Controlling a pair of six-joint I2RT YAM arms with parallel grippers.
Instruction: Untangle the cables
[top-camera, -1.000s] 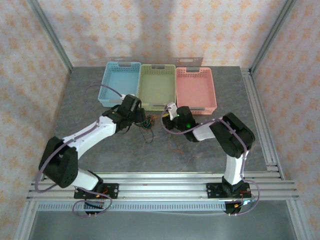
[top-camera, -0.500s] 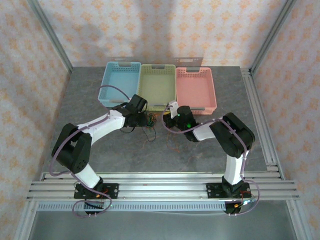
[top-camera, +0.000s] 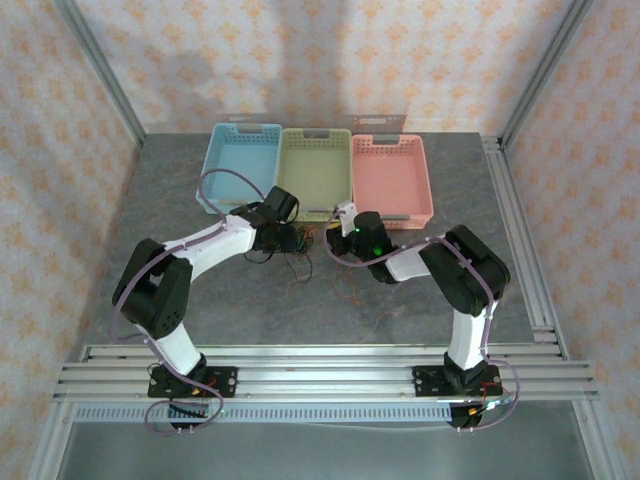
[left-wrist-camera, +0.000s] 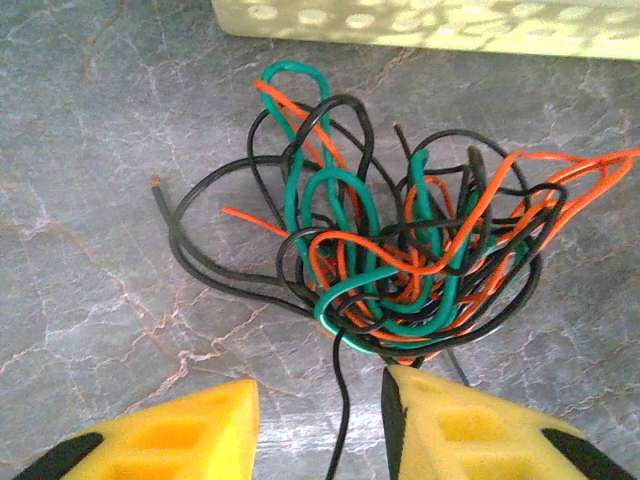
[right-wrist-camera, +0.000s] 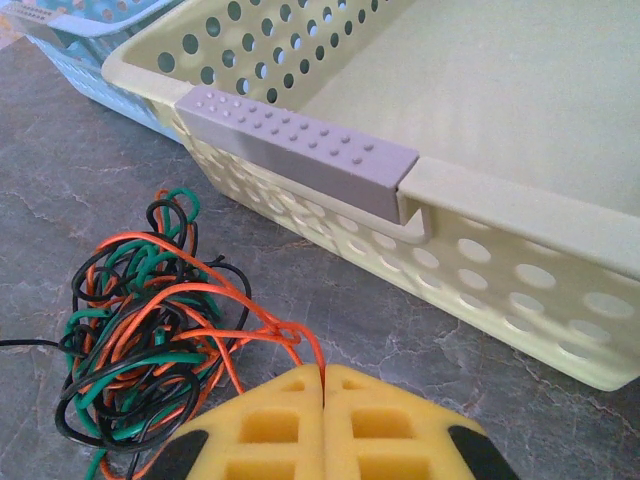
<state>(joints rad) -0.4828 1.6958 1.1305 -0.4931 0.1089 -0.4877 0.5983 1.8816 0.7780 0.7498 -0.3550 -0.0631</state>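
The cables (left-wrist-camera: 400, 260) are a knotted ball of thin orange, black and green wires on the grey table, just in front of the green basket (top-camera: 315, 170). My left gripper (left-wrist-camera: 320, 385) is open beside the ball; one black strand runs down through the gap between its yellow fingers without touching either. My right gripper (right-wrist-camera: 323, 370) is shut on an orange cable that leads left from its tips into the cables (right-wrist-camera: 140, 330). In the top view the left gripper (top-camera: 295, 238) and right gripper (top-camera: 330, 234) face each other across the cables (top-camera: 303, 248).
A blue basket (top-camera: 240, 165), the green one and a pink basket (top-camera: 392, 175) stand in a row behind the tangle. The green basket's wall (right-wrist-camera: 500, 220) is close to the right gripper's far side. Open tabletop lies toward the near edge.
The left arm has swung right and brought its gripper up to the tangle, and its jaws have narrowed. The right gripper has stayed put, still shut.
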